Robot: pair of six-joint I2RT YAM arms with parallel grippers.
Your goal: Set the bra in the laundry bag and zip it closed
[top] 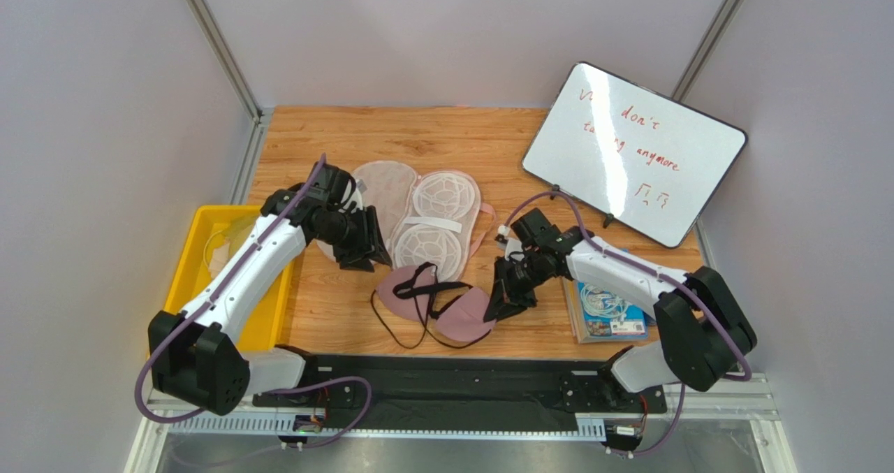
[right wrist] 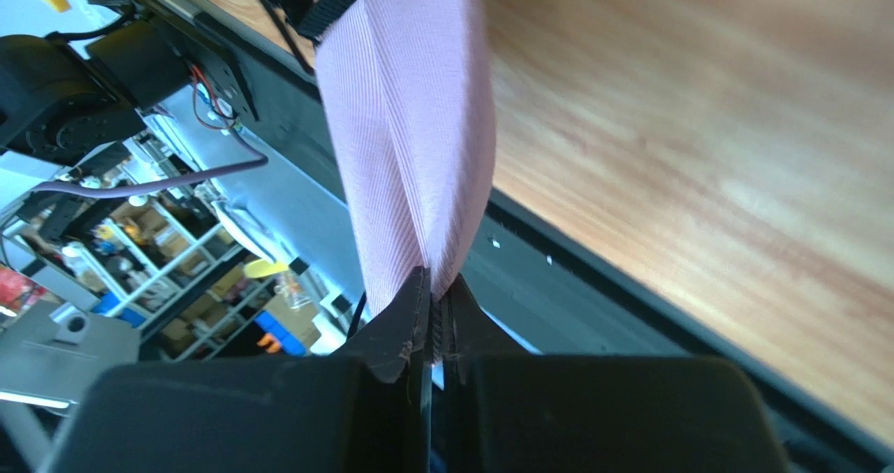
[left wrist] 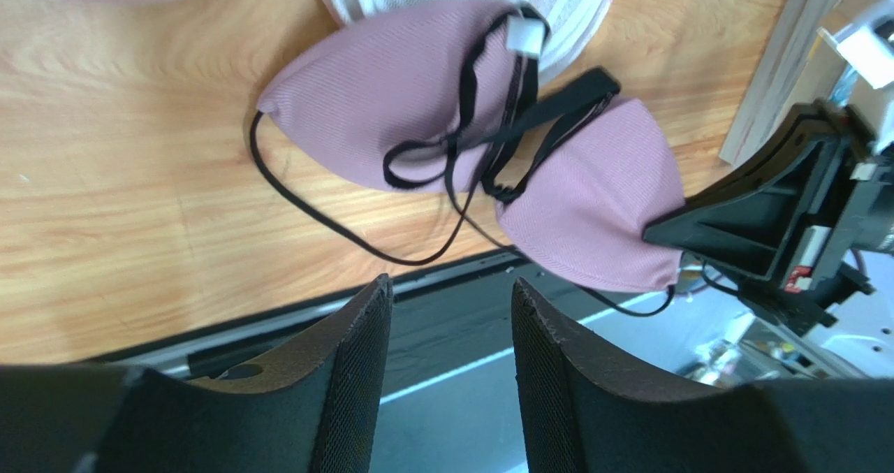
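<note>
From above, my left pincer (top: 369, 255) hangs over the left edge of the bag (top: 441, 216). Its tips are lost against its own dark body, so I cannot read the gap from here. The bag lies open on the wooden desk (top: 346, 138) – one half plain beige cloth, the other two white mesh domes with pink trim. The bra (top: 404, 284) lies just on the near side of it, by the desk's near edge, with rounded dusty-pink cups and thin black straps looped across them. My right pincer (top: 493, 307) is down at the right cup's outer corner. My left arm covers part of the yellow bin (top: 205, 253). Glare washes out some of the red writing on the whiteboard (top: 635, 153).

Through my left wrist camera, my two black, finely textured pads (left wrist: 357, 379) stand partway apart with nothing between them. The bra lies beyond them and apart from them, its knit fine-ribbed, and the other pincer meets the tip of the far cup. Only part of the bag's mesh half and the edge of its plain half show, cut off at the top.

Through my right wrist camera, my fingers are pressed together on a fold of ribbed pink cloth, which rises from the tips. The rest of the bra is cut off above, apart from a bit of black band. The clutter below the desk is shelving stacked with boxes and bins.
</note>
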